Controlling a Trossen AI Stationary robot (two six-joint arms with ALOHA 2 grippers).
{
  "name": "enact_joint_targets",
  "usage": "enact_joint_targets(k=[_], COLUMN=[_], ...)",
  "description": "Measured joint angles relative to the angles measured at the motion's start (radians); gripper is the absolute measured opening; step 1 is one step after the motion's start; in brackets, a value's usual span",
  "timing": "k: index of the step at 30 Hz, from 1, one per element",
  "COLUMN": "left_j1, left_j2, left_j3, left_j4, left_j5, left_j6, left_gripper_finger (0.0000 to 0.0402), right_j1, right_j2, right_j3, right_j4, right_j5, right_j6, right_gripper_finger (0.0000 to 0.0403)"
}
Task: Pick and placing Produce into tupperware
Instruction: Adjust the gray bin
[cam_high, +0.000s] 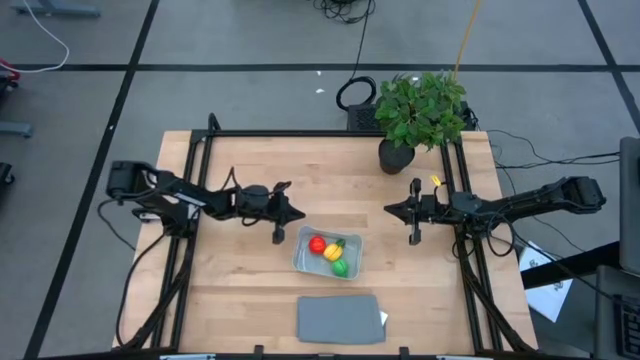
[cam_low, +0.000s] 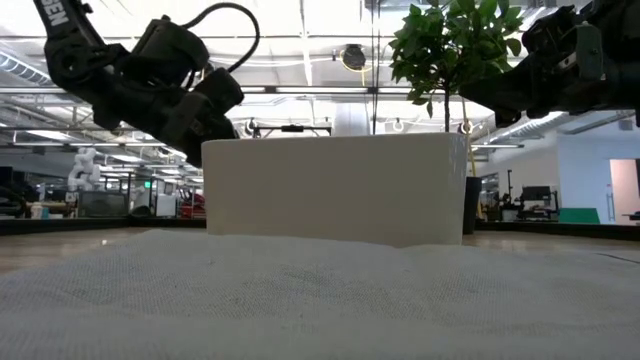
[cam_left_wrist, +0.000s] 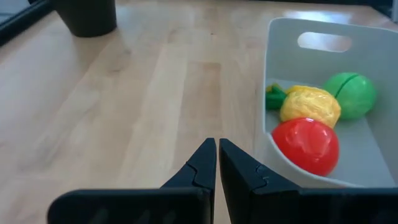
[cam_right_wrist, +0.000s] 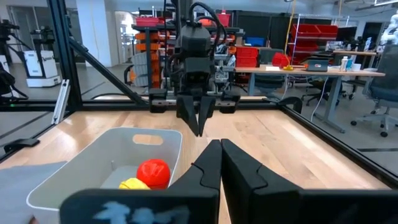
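The tupperware (cam_high: 353, 262) is an opaque bluish-grey container resting flat on the wooden table, near the middle. Inside it lie the red round piece (cam_high: 317, 244), the yellow piece with a green tip (cam_high: 333, 251) and the green round piece (cam_high: 340, 267); the left wrist view shows the red (cam_left_wrist: 306, 145), the yellow (cam_left_wrist: 310, 104) and the green (cam_left_wrist: 349, 94) on the container floor. My left gripper (cam_high: 279, 231) hovers just left of the container, shut and empty (cam_left_wrist: 217, 155). My right gripper (cam_high: 414, 232) hangs to the container's right, shut and empty (cam_right_wrist: 220, 155).
A flat grey cloth (cam_high: 339, 318) lies near the table's near edge. A potted leafy plant (cam_high: 420, 110) stands at the far right corner. Bare wood (cam_high: 240, 270) stretches to the container's left. The low view is partly blocked by the container wall (cam_low: 335, 188).
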Motion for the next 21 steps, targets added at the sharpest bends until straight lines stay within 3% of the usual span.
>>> enact_joint_targets(k=[21], left_j1=[-0.087], left_j2=[0.026], left_j3=[0.025], left_j4=[-0.013], left_j5=[0.003], left_j6=[0.001], left_gripper_finger=[0.0021], right_j1=[0.000], right_j2=[0.000], right_j3=[0.000], right_j4=[-0.007], right_j5=[0.000], right_j6=[0.000], right_gripper_finger=[0.0000])
